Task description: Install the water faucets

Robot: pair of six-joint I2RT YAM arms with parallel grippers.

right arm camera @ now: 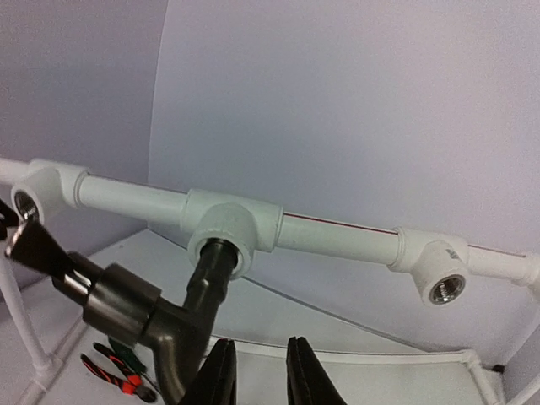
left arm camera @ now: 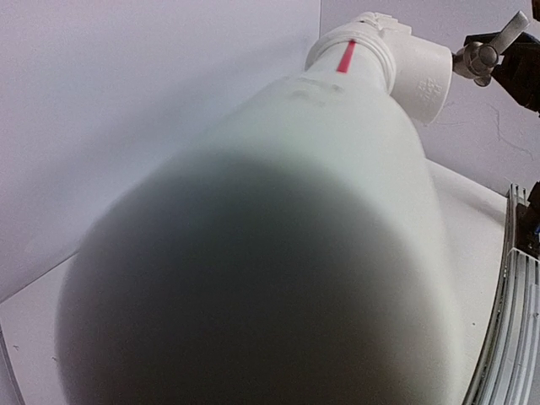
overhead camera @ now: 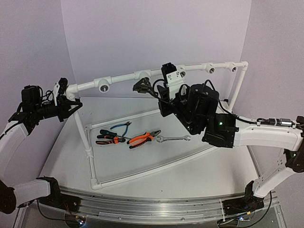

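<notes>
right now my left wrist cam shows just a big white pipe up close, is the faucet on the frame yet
observer: Yes. On the right wrist view the dark tap has its end in the mouth of a tee fitting on the pipe frame. How far in, I cannot tell.
operator: is the right hand gripping it
observer: No. The right hand sits just beside the spout, its fingers slightly apart with nothing between them.
operator: and what is my left hand on
observer: From above, the left hand is closed on the frame's upright, just below its left corner elbow.
</notes>
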